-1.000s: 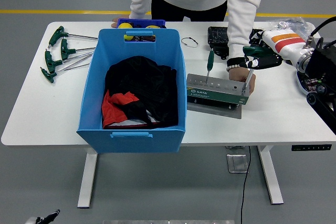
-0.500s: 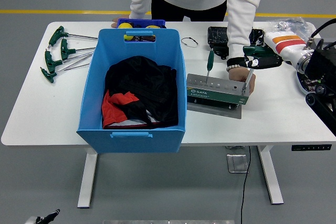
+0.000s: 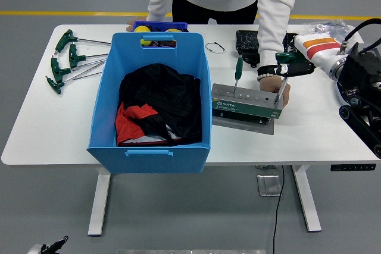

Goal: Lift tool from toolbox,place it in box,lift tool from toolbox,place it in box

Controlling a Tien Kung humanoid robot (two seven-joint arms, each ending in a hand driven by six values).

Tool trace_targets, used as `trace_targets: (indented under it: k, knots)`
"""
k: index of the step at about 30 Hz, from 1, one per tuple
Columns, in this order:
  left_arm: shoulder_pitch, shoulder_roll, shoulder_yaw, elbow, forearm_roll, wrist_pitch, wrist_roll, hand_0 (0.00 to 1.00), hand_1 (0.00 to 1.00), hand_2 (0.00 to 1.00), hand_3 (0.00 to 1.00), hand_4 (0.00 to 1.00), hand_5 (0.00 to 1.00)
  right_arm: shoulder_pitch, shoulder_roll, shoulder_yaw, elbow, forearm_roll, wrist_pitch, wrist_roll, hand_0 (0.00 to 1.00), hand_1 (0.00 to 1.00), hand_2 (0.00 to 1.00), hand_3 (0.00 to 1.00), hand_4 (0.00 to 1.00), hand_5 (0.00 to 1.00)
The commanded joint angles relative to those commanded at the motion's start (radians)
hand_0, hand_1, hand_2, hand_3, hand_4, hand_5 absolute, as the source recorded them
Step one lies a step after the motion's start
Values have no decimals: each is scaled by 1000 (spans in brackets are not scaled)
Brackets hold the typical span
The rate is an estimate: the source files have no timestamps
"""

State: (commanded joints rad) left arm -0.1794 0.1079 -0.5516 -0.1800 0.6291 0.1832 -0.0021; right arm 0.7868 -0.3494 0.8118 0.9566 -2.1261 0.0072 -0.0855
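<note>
A green toolbox stand point(image 3: 244, 104) sits on the white table point(image 3: 53, 129), right of the big blue box point(image 3: 149, 150). A green-handled screwdriver point(image 3: 238, 68) stands upright in it. My right hand point(image 3: 296, 65) is shut on the green handle of a T-handle tool point(image 3: 284, 60), whose shaft runs down to the stand's right end. A person's hand point(image 3: 275, 87) holds that end of the stand down. The blue box holds black and red cloth point(image 3: 156, 108). My left arm is out of view but for the gripper's tip.
Several green T-handle wrenches point(image 3: 68, 57) lie at the table's left. A small blue tray with yellow balls point(image 3: 159, 27) stands behind the box. A black case point(image 3: 246, 41), a wire loop point(image 3: 215, 47) and a plastic bag point(image 3: 324, 28) lie at the back right.
My right arm has shifted a little to the left, and the tool's handle with it. The person's hand and the stand have not moved.
</note>
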Motion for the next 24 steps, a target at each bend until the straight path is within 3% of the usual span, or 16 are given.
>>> trace_targets:
  k: [7,11,12,23,24]
  knots:
    - [1,-1,-1,0,2,0,1,704,722,740,735,744,692,1,3,-9,-16,-6,10,-9,233,229,261,313,998,932]
    - [2,-1,-5,0,9,-1,3,704,722,740,735,744,692,1,4,-15,-11,-7,-13,-13,233,229,261,313,998,932]
    - [3,0,-5,0,10,-1,4,705,722,739,736,745,692,2,5,-16,-11,-8,-17,-14,164,154,191,216,998,927]
    - [5,0,-18,0,27,-2,10,705,721,739,735,745,692,-1,12,-38,-11,9,-24,-17,138,116,156,177,998,933]
    - [5,0,-19,0,29,-2,11,708,723,739,736,745,692,0,12,-39,-11,10,-27,-16,94,71,108,120,998,930]
